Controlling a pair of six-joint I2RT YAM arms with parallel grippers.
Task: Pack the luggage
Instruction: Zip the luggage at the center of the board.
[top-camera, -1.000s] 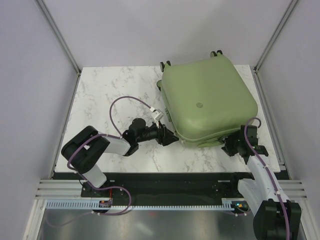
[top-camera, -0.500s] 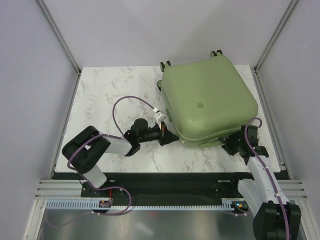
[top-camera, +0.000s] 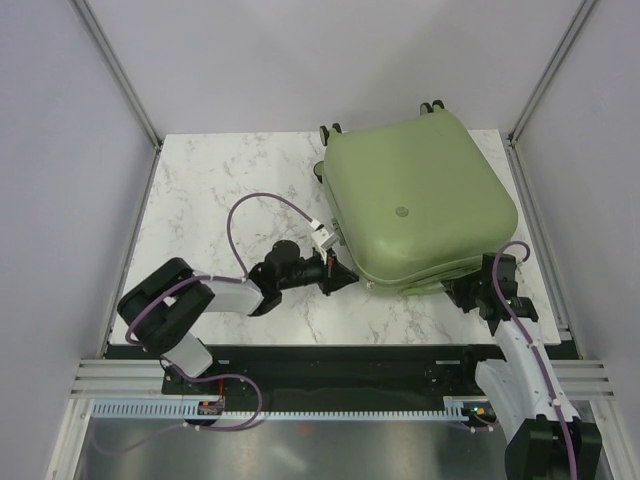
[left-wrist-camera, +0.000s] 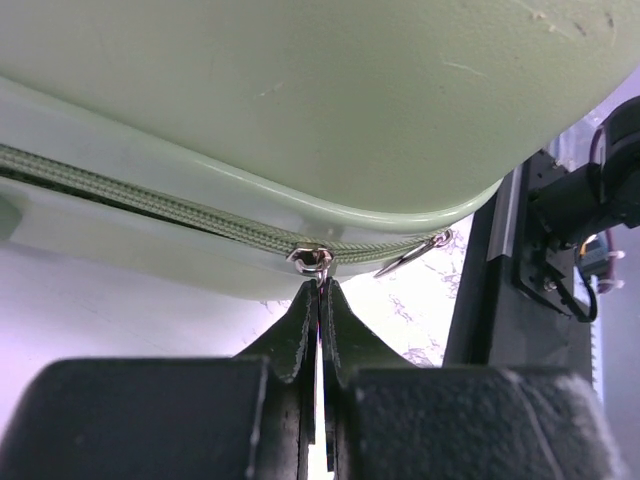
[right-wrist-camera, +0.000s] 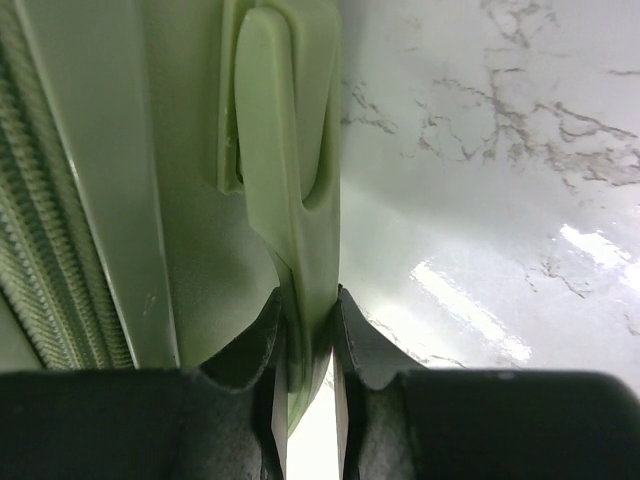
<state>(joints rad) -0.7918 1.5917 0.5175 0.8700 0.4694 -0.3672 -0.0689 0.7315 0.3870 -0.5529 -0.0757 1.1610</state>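
From above, shows luggage (top-camera: 415, 205) lying shut at the table's (top-camera: 220, 190) far right, wheels (top-camera: 432, 105) at the far edge and open marble leftward, with left gripper (top-camera: 335, 275) at its near-left corner and right gripper (top-camera: 462, 292) at its near edge. At left wrist, pinches the zipper pull (left-wrist-camera: 316, 262) tight under the shell's rim. At right wrist, clamps the handle (right-wrist-camera: 290, 180), bare tabletop rightward.

Sage-green luggage (top-camera: 430, 170) flat on a white marble-patterned table (top-camera: 220, 190).
Lying in the table's far right corner, round logo (top-camera: 401, 211) facing up, caster wheels (top-camera: 432, 105) at the table's far edge.
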